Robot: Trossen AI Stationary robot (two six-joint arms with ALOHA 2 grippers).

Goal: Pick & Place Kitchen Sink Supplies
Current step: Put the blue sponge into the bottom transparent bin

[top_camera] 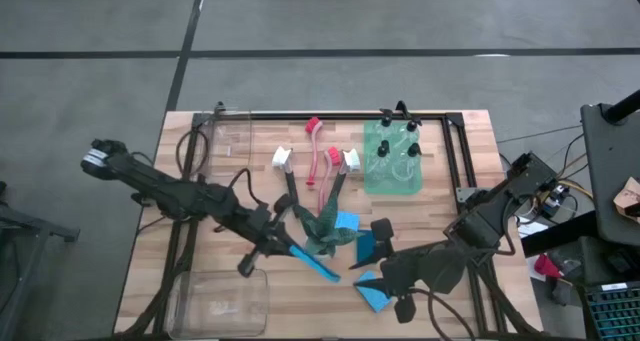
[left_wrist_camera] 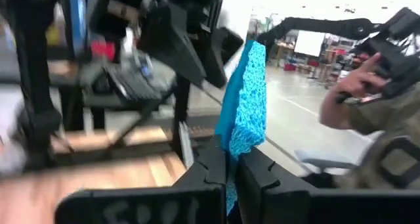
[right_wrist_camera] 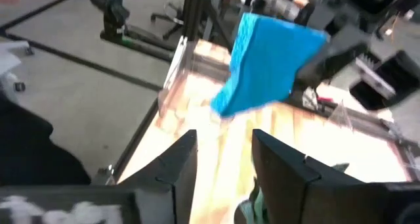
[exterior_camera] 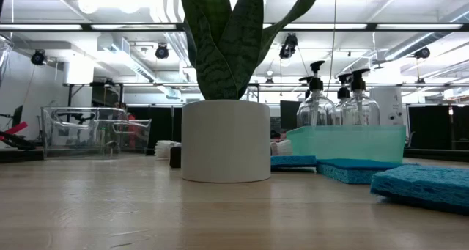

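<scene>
The wooden surface (top_camera: 200,191) is seen whole only from above; the low view looks flat across it and shows the plant's white round pot (exterior_camera: 226,140), which the high view does not show under the leaves. The plant (top_camera: 322,229) has stiff pointed green leaves and stands in the middle.

Two clear plastic bins are there: one (top_camera: 222,303) at the near left corner, one (top_camera: 228,139) at the far left. A teal translucent tray (top_camera: 392,159) holds four small clear bottles (top_camera: 384,149) with black pump caps; the low view shows only three of them.

Four dish brushes lie beside the tray: two with white heads (top_camera: 282,160) and two red ones (top_camera: 313,128).

The left tool (top_camera: 278,245) is near the plant, and it grips a flat blue sponge (left_wrist_camera: 244,115) by its edge; its wrist view shows the rough porous texture. From above this sponge looks like a thin strip.

The right tool (right_wrist_camera: 222,165) is at the near right, with its fingers apart and nothing between them. In the high view three other blue sponges (top_camera: 372,296) lie near it on the surface.
</scene>
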